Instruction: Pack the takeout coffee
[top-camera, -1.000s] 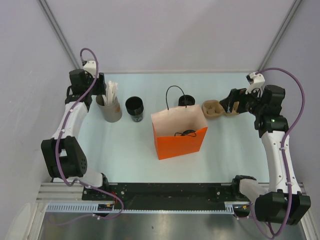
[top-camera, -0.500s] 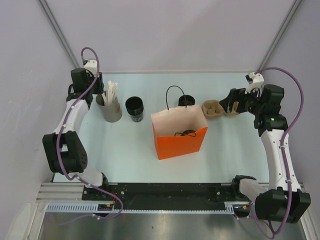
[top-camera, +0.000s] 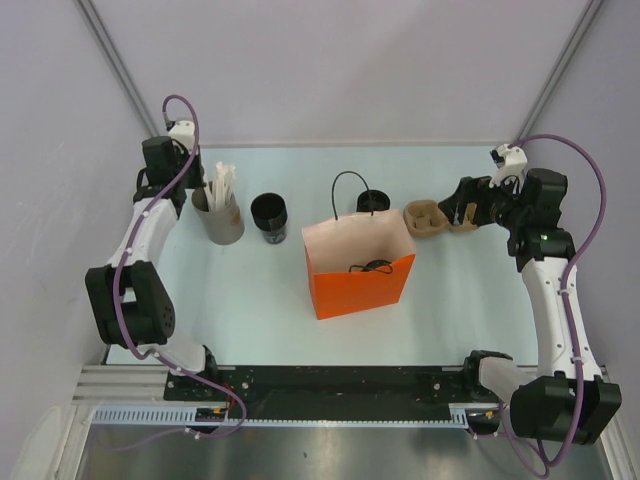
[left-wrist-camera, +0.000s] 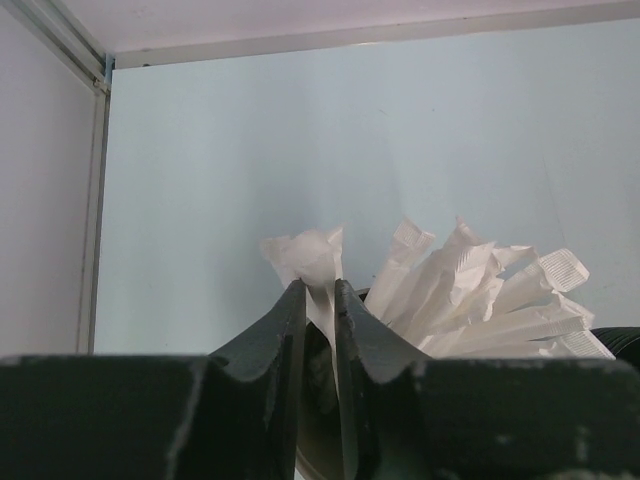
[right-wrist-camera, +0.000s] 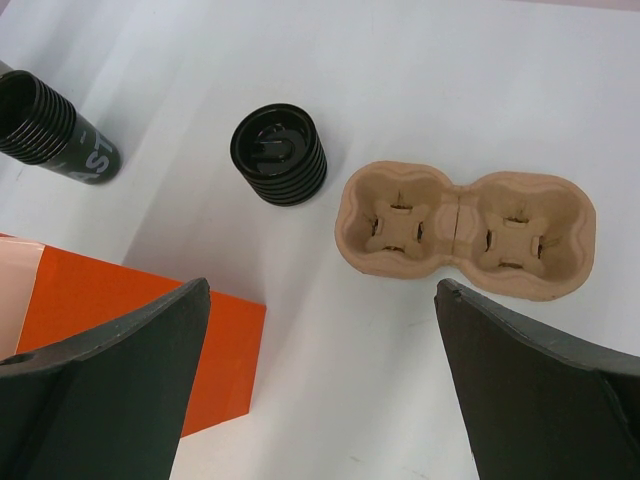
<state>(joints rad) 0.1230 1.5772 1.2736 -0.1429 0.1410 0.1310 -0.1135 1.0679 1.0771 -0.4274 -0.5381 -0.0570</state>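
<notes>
While you scan from above, black lids (top-camera: 372, 201): stacked just behind the orange bag (top-camera: 358, 272), not yet packed; likely staged there for the right arm's reach.
Top view, right gripper (top-camera: 462, 213): hovers by the cup carrier (top-camera: 437, 218), black lids near, toward the bag.
Left wrist view, left gripper (left-wrist-camera: 320, 287): jaws narrow, pinching one wrapped straw (left-wrist-camera: 310, 258) from the bunch, probably to go with the drink; coffee out of sight.
Right wrist view, right gripper (right-wrist-camera: 322, 290): jaws wide, empty; you find the black lids ahead, left of the carrier (right-wrist-camera: 465, 220), well clear of both fingers.
</notes>
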